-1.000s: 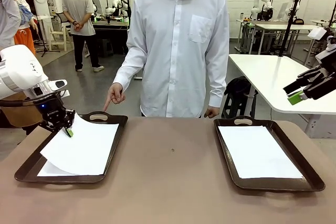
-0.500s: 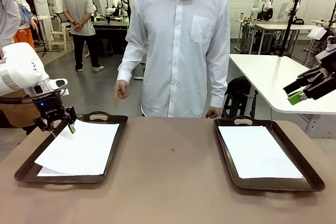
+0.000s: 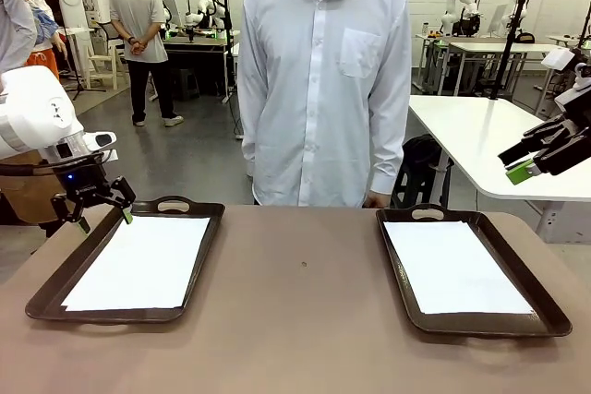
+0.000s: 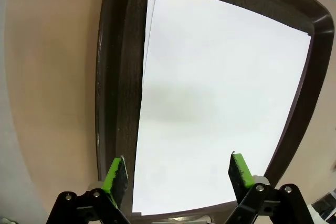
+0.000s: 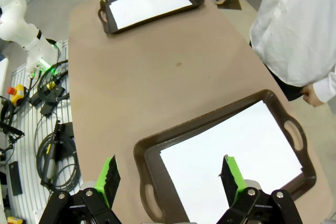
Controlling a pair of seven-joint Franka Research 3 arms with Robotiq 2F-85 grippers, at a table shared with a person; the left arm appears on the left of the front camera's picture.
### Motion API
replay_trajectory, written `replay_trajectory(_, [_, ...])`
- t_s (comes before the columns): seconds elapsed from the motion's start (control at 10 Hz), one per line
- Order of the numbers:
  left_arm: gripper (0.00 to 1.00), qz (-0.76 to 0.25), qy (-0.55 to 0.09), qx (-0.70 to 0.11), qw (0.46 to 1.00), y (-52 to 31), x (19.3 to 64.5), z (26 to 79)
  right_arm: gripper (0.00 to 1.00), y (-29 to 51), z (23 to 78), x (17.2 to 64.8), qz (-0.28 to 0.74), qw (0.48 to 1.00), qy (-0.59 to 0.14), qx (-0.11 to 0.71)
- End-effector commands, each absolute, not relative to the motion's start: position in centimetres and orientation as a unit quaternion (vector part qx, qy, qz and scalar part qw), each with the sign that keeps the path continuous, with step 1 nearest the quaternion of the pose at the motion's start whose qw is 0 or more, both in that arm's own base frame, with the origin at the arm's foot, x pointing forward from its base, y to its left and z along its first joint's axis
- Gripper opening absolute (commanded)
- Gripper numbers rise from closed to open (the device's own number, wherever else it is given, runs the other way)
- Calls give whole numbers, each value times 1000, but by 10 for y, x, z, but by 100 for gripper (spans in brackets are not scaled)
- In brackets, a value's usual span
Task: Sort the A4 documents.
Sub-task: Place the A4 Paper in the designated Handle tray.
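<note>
On the long brown table (image 3: 305,320) sat two dark brown plastic trays with handles, one at each side. Thin white A4 paper sheets (image 3: 138,263) lay flat in the left tray (image 3: 55,283), in a small stack (from the left wrist camera, one lower sheet's edge peeked out past the top sheet). More white A4 paper sheets (image 3: 454,267) lay flat in the right tray (image 3: 545,306).

Over the far left corner of the left tray hung the black left gripper (image 3: 92,212) with green pads. Its jaws stood wide apart and held nothing. From its own camera, its fingers (image 4: 116,174) were spread above the near end of the paper, not touching it.

Off at the right side, high up and well away from the table, was the right gripper (image 3: 526,165). Its jaws were wide apart too, with nothing between them. Its camera looked down on the right tray from above.

Behind the table, between the two trays, stood a person in a white button shirt (image 3: 323,80), arms down at the sides.
</note>
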State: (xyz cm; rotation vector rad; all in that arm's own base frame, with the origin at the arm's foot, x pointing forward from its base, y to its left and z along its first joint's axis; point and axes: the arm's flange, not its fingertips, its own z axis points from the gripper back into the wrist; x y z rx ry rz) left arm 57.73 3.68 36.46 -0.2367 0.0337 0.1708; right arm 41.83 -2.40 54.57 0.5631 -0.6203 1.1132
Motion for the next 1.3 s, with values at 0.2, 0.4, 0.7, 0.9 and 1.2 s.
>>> replay_trajectory(0.2, [100, 127, -5, -102, 987, 30, 569, 368, 100, -22, 545, 419, 515, 768, -283, 256])
replay_trajectory(0.4, [100, 86, 11, -117, 989, 37, 577, 366, 100, -22, 545, 419, 515, 768, -283, 256])
replay_trajectory(0.7, [100, 86, 11, -117, 989, 37, 577, 366, 100, -22, 545, 419, 515, 768, -283, 256])
replay_trajectory(0.9, [100, 86, 11, -117, 989, 37, 577, 366, 100, -22, 545, 419, 515, 768, -283, 256])
replay_trajectory(1.2, [100, 86, 11, -117, 989, 37, 577, 366, 100, -22, 545, 419, 515, 768, -283, 256])
